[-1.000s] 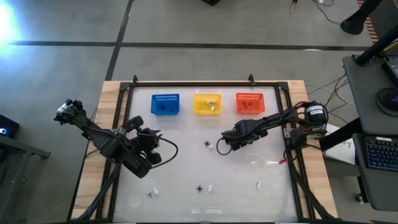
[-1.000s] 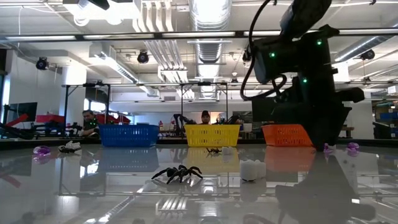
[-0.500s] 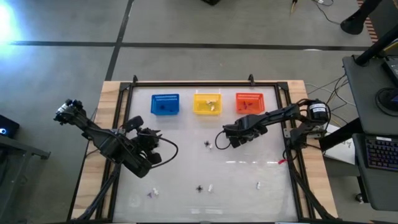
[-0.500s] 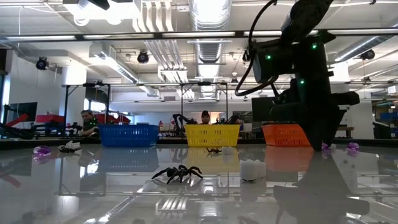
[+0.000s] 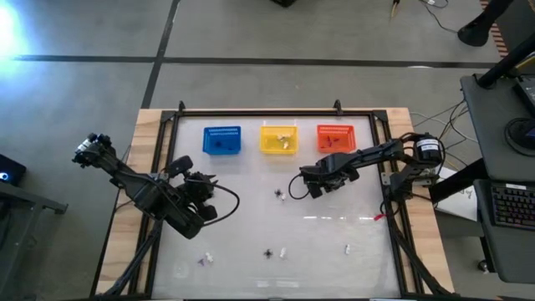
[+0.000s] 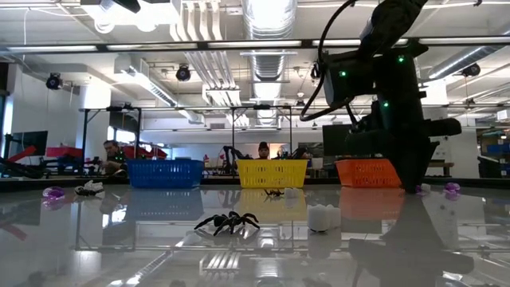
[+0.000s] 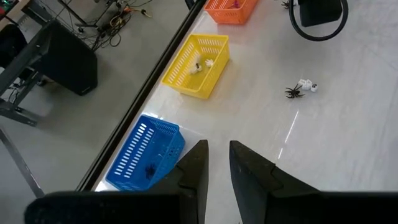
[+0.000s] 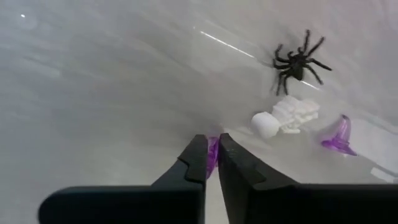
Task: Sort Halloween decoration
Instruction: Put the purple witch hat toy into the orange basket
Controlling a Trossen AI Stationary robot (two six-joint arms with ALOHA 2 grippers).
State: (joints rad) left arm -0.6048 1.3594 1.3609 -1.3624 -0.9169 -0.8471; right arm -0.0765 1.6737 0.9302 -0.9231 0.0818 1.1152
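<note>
Grasping looks like the step in hand: the right end effector (image 8: 210,163) is pinched nearly closed on a purple trinket (image 8: 212,151), at the surface (image 5: 334,234). Just ahead of it lie a black spider (image 8: 296,61), a whitish piece (image 8: 287,117) and another purple piece (image 8: 338,134). Next it calls for carrying to the orange basket (image 5: 335,138), probably. The left end effector (image 7: 216,163), narrowly parted and empty, waits far off.

Bright ceiling lights, glossy table glare
</note>
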